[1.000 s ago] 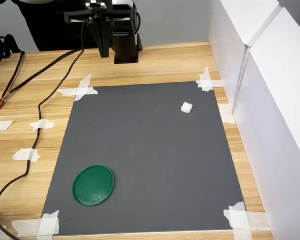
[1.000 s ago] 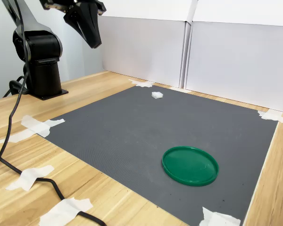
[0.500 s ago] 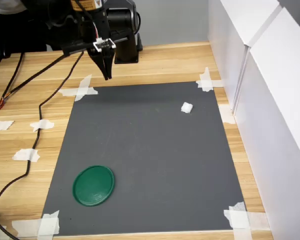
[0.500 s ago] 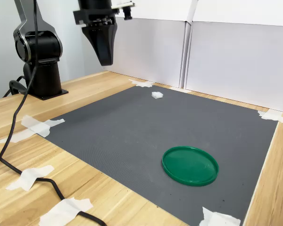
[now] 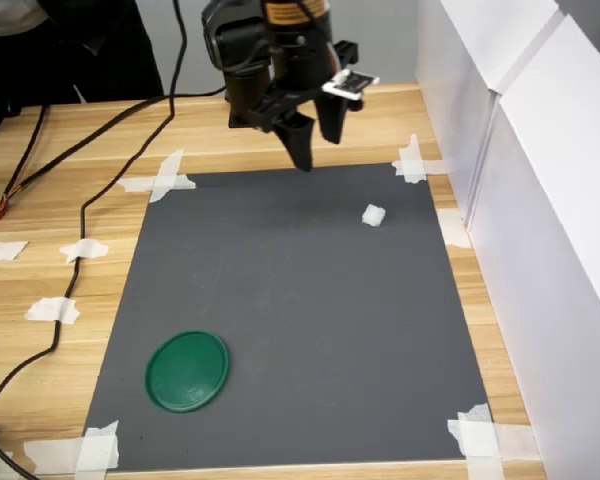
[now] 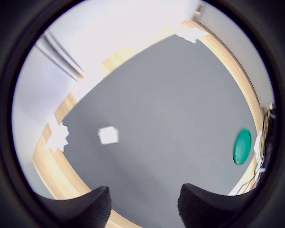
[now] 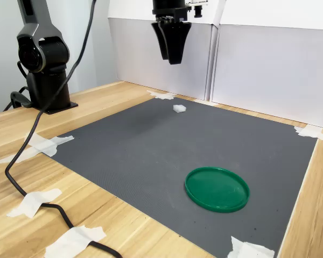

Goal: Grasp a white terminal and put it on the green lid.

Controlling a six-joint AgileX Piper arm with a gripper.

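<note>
Swinging across from the mat's far corner, my end effector now hangs over the mat's back edge in the first exterior view, the white terminal just ahead and to the first exterior view's right, the green lid well apart. In the wrist view my fingertips stand spread, empty, the white terminal just beyond them. In the second exterior view I hover high above the white terminal; the white wall stands near behind it, so my descent has little room that way, though open mat leads to the green lid.
</note>
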